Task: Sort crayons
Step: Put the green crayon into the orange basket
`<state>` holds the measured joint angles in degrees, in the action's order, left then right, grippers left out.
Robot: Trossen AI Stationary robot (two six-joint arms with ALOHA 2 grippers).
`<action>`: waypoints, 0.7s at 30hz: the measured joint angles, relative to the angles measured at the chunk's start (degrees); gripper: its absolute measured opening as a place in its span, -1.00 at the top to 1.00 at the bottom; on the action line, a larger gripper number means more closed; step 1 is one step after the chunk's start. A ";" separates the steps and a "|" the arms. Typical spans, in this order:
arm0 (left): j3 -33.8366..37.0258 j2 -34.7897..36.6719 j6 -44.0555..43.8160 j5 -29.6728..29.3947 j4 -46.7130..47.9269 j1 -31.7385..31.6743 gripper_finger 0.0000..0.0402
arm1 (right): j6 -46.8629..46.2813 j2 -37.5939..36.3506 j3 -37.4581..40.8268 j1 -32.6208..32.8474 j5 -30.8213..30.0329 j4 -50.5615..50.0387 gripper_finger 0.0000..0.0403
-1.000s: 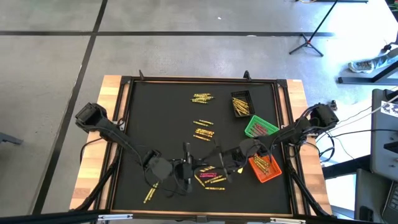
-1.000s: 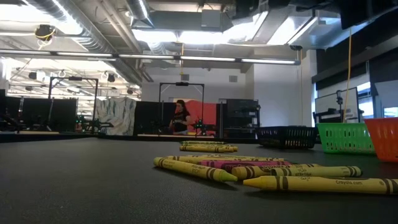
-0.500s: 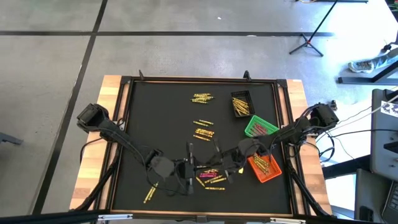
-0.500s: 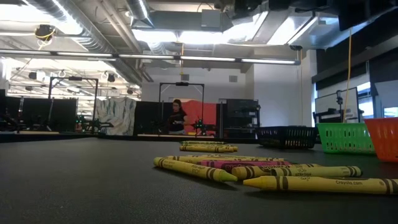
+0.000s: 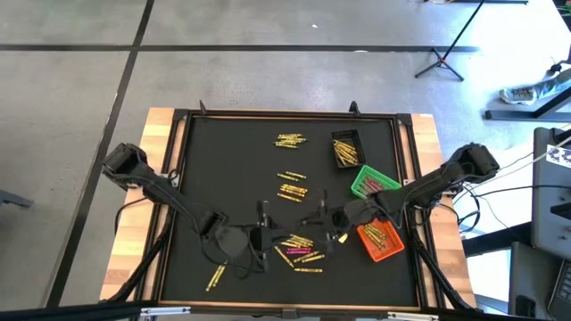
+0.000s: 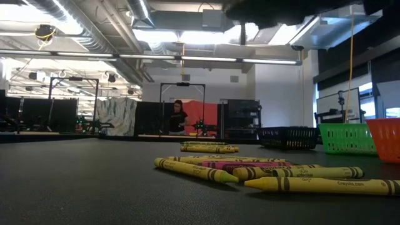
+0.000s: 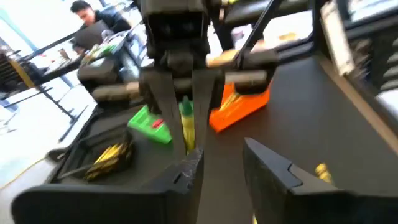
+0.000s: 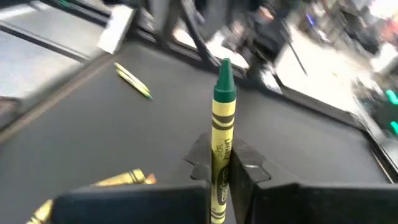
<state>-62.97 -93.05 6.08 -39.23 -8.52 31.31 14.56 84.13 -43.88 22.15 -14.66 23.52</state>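
Right gripper (image 8: 219, 168): clamped on a green-tipped crayon (image 8: 221, 127), held just left of the orange bin (image 5: 380, 241), over the black mat (image 5: 232, 160).
Left gripper (image 7: 221, 168): fingers parted, nothing gripped; it's parked a bit further left of the orange bin, facing the right one.
Step in hand: looks like a hand-off, with the crayon now gripped by the right side only.
Next move: probably the crayon gets carried over to a bin and dropped; which bin can't be told, so colour needs to be matched first.
Loose crayons (image 5: 299, 250): a scattered pile is left on the mat just left of the orange bin, more groups further away from it.
Green bin (image 5: 374, 184): sat right behind the orange bin.
Black bin (image 5: 347, 149): behind that again, yellow crayons inside.
Materials: thin waxy sticks in paper wrappers with pointed tips; bins are slotted plastic rectangles; matte mat, wood table edge (image 5: 134, 241).
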 joint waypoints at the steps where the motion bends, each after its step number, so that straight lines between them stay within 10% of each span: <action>1: 0.01 0.12 -0.22 -1.15 1.27 0.13 0.51 | -1.09 -1.14 0.01 0.01 -1.91 -2.72 0.88; 8: 5.64 1.26 -1.78 -3.09 2.22 -2.48 0.50 | -8.11 -7.91 0.02 -0.23 -11.73 -18.91 0.93; 21: 24.07 8.93 3.64 16.32 -14.65 -19.37 0.50 | -33.56 -20.06 0.00 -1.50 -4.37 -50.84 0.93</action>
<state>-38.90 -84.11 9.72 -22.91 -23.18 11.94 -19.00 64.08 -43.88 20.65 -19.03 -27.32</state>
